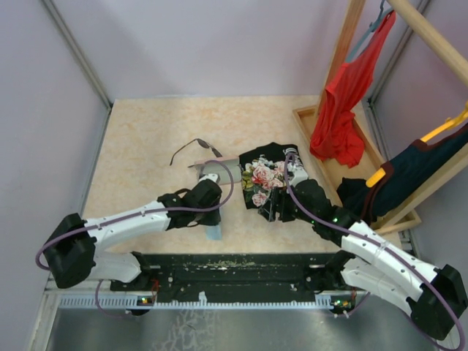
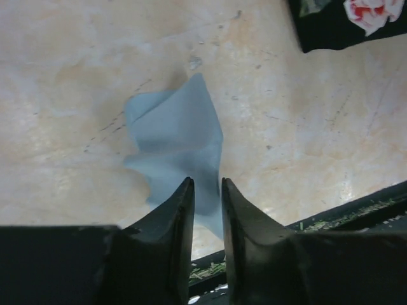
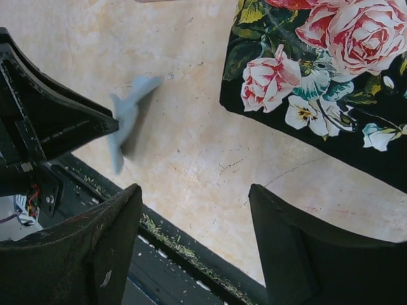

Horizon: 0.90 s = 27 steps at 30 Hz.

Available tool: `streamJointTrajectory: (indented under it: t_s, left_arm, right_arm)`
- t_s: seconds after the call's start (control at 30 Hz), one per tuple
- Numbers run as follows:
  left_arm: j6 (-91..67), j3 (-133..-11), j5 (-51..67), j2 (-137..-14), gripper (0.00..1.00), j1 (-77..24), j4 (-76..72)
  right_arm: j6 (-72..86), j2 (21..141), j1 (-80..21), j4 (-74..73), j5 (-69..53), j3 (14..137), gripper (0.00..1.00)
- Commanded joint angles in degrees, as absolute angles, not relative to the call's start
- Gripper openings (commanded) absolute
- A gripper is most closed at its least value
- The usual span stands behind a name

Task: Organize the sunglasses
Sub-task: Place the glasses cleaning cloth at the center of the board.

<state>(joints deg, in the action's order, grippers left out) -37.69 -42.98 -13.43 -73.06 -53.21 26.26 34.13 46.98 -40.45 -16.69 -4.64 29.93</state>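
The sunglasses [image 1: 196, 148], thin and dark-framed with dark lenses, lie on the beige table behind my left gripper; neither wrist view shows them. My left gripper [image 1: 211, 221] [image 2: 207, 181] is opening and has just let go of a small light-blue cloth [image 2: 178, 140] above the table near the front rail. The cloth also shows dropping from that gripper in the right wrist view [image 3: 124, 121]. A pale pink case [image 1: 225, 170] lies partly hidden behind my left wrist. My right gripper [image 1: 274, 208] [image 3: 196, 190] is open and empty, low over the table beside a black floral fabric.
The black fabric with rose print [image 1: 267, 179] [image 3: 318, 63] lies mid-table. A wooden rack [image 1: 344, 44] at the right holds a red garment [image 1: 336, 117] and a dark one on a yellow hanger [image 1: 417, 175]. A black rail [image 1: 241, 267] runs along the near edge.
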Motion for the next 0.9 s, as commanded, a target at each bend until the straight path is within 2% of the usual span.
streamJointTrajectory:
  t_s: [0.0,0.03,0.1,0.27,0.43,0.57,0.7,0.87]
  left_arm:
    - [-38.4,-42.4,-4.9,-74.4,0.36,-53.5,13.1]
    - [-37.7,-42.5,-4.3,-74.3,0.45,-53.6,11.9]
    - [-36.0,-42.9,-3.3,-74.0,0.53,-53.5,10.6]
    - [-35.0,-43.7,-8.6,-71.9,0.60,-53.3,14.6]
    - [-38.5,-40.7,-16.0,-67.6,0.59,-52.6,20.9]
    - [-43.5,-32.9,-17.4,-60.8,0.56,-52.3,20.2]
    - [-48.6,-27.4,-18.1,-53.6,0.51,-50.8,20.6]
    - [-54.7,-25.4,-23.2,-47.7,0.43,-49.6,27.1]
  right_arm:
    - [35.2,45.6,-40.3,-14.2,-5.3,28.9,0.69]
    - [35.4,45.3,-40.3,-14.2,-5.2,28.5,0.69]
    - [35.7,44.6,-40.3,-14.0,-4.9,27.8,0.68]
    - [36.2,44.2,-40.3,-14.2,-4.2,27.1,0.68]
    - [35.3,45.9,-40.3,-15.4,-2.3,27.9,0.68]
    - [33.0,50.4,-41.2,-16.4,-1.7,30.9,0.67]
    - [31.9,59.0,-49.1,-19.0,7.0,37.7,0.66]
    - [32.9,69.9,-57.0,-14.8,10.3,44.3,0.65]
